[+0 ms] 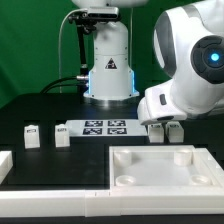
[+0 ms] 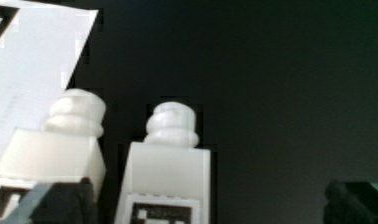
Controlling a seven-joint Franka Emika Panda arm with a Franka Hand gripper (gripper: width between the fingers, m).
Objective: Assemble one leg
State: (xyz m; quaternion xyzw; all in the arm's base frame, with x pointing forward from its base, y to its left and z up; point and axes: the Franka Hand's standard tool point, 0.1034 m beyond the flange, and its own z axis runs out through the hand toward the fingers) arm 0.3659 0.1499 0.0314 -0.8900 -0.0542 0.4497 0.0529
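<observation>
1. The gripper [image 2: 207,203] is spread wide and holds nothing. In the wrist view a dark finger [image 2: 53,205] shows on each side, with a big gap between them.
2. The leg [image 2: 168,160] lies flat inside that gap with its tag facing the camera. It's off-centre, much closer to one finger than the other.
3. The neighbour leg [image 2: 58,135] lies just beside it, right at that near finger. The finger looks to overlap it, so closing from here would probably bump or pinch both.
4. I'd slide sideways first, so the leg is centred and the near finger lines up with the thin slot between the two.
5. Clamp the square body, not the rounded tip, which looks like it would slip.
6. Squeeze slowly and lift straight up. The marker board [image 2: 44,60] lies just past the fingertips and the slab [image 1: 160,165] is close by, so no swinging around.
</observation>
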